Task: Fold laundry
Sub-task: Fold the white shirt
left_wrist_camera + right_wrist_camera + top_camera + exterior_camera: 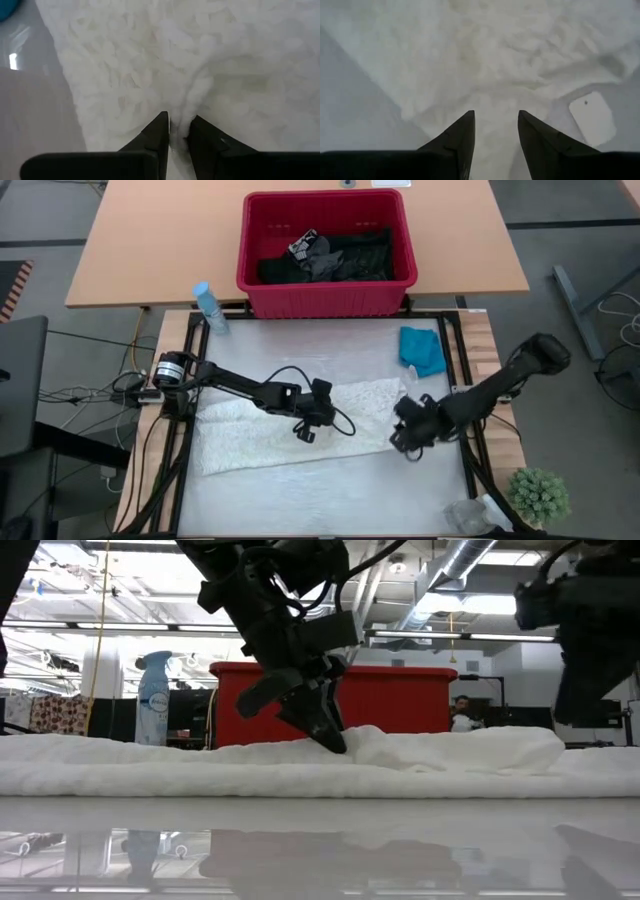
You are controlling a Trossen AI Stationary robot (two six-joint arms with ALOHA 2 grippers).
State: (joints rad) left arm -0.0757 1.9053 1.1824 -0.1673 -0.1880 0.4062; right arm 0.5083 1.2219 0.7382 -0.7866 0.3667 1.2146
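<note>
Pinching the white lacy garment [290, 425] with my left tool [178, 131]; right tool [496, 125] apart. Unfolded; basket [325, 285] at twelve o'clock holds more.

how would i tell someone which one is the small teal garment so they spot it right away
Start at the red basket at the far edge of the table, then drop to the shiny mat in front of it and look toward its right rim. The small teal garment lies there in a crumpled heap, just beyond the end of the long white lacy garment. It is the only blue-green cloth on the mat.
</note>
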